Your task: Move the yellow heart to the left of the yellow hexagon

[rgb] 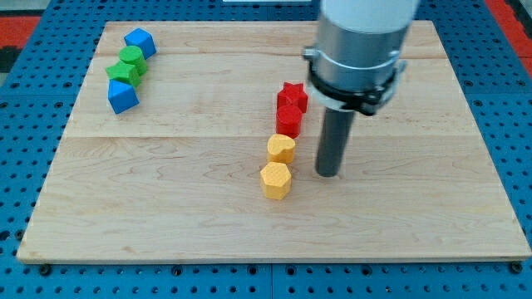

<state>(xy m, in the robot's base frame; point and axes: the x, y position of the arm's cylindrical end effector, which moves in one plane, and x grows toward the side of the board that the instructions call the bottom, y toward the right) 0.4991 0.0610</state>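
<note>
- My tip (328,173) stands on the wooden surface (166,208), a little to the view's right of the board's middle.
- There is no hand on this arm, so nothing is wide, narrow or holding; the arm ends in a plain dark rod below a grey collar (356,71).
- The yellow heart (281,149) lies just to the view's left of my tip, with a narrow strip of bare wood between them; they do not touch.
- The yellow hexagon (276,180) sits just below the heart, toward the view's bottom and slightly to the left, its top edge close against the heart; whether they touch I cannot tell.
- So the heart is above the hexagon in the view, not at its left.
- Above the heart stands a red block (289,120), rounded in outline, its exact shape unclear.
- A red star (293,96) sits right above that block, apparently touching it.
- These four pieces form a short, slightly slanted column near the middle.
- Well apart, at the view's top left, a second cluster runs on a slant: a blue block (140,41) uppermost, two green blocks (130,65) pressed together under it, and another blue block (123,96) lowest.
- The surface rests on a blue pegboard (33,75).
</note>
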